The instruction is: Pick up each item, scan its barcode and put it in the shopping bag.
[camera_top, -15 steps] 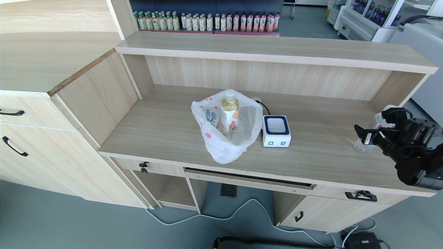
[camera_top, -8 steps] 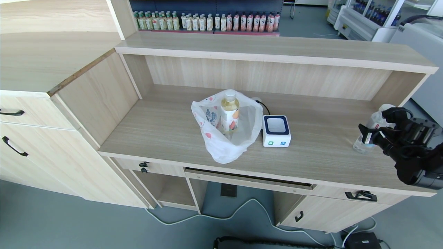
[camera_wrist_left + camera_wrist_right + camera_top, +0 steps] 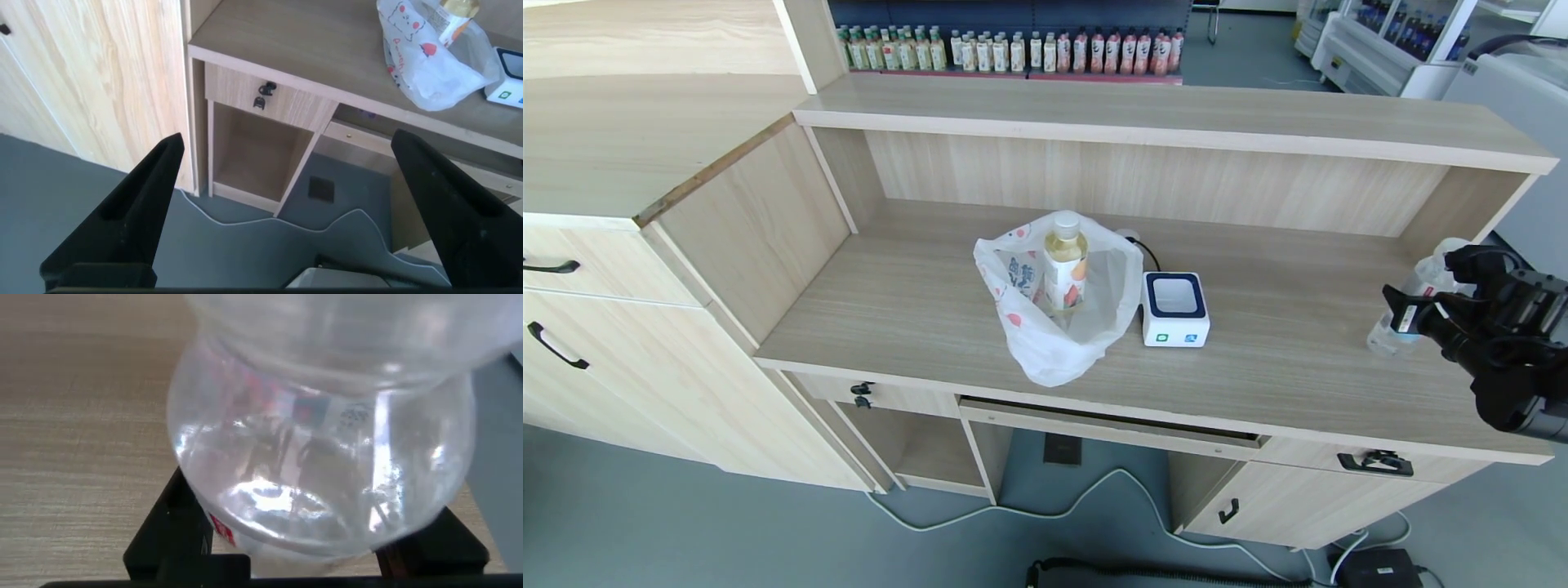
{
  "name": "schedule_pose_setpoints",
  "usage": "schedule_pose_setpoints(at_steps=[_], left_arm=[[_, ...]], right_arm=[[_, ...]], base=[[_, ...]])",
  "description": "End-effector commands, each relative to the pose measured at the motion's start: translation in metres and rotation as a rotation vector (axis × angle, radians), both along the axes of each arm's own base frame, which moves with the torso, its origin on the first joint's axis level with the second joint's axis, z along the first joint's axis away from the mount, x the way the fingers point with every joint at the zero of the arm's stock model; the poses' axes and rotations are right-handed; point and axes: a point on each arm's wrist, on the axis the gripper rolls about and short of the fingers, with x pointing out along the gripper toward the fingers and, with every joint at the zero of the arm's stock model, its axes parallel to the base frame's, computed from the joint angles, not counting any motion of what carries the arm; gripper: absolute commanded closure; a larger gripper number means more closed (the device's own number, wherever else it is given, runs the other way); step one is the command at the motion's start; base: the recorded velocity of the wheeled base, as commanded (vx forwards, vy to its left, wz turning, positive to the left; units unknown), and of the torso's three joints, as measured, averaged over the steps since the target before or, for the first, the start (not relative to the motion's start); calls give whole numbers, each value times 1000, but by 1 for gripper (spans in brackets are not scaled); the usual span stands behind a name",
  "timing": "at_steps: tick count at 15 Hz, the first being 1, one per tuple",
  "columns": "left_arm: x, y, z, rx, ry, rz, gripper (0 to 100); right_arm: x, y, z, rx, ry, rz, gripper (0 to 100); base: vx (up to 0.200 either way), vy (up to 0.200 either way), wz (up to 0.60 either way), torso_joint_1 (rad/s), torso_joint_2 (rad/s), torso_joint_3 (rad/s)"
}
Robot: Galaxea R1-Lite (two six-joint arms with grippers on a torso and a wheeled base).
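The right claw [image 3: 1414, 314] is clenched around a clear water bottle [image 3: 1387, 333], held tilted at the right end of the worktop [image 3: 1282, 351], well apart from the scanner [image 3: 1174, 309]. Just beside the scanner, the shopping bag [image 3: 1045, 351] holds an upright tea bottle [image 3: 1065, 261]. The left claw [image 3: 286, 204] hangs released, empty, above the floor [image 3: 122, 229].

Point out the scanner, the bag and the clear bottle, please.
scanner [image 3: 1174, 299]: head view, on its top window.
bag [image 3: 1045, 355]: head view, on its lower front.
clear bottle [image 3: 327, 457]: right wrist view, on its rounded body.
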Motion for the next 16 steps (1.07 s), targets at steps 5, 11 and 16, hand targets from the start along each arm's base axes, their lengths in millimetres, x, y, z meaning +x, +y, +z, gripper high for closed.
schedule_pose_setpoints(at_steps=[5, 11, 16], left_arm=[[0, 0, 0, 0, -1, 1, 0], [0, 0, 0, 0, -1, 1, 0], [0, 0, 0, 0, -1, 1, 0]], right_arm=[[-119, 60, 154, 278, 35, 352, 100], [-222, 166, 184, 402, 72, 1102, 100], [-256, 203, 193, 453, 102, 1375, 100]], base=[[0, 0, 0, 0, 0, 0], [0, 0, 0, 0, 0, 0], [0, 0, 0, 0, 0, 0]])
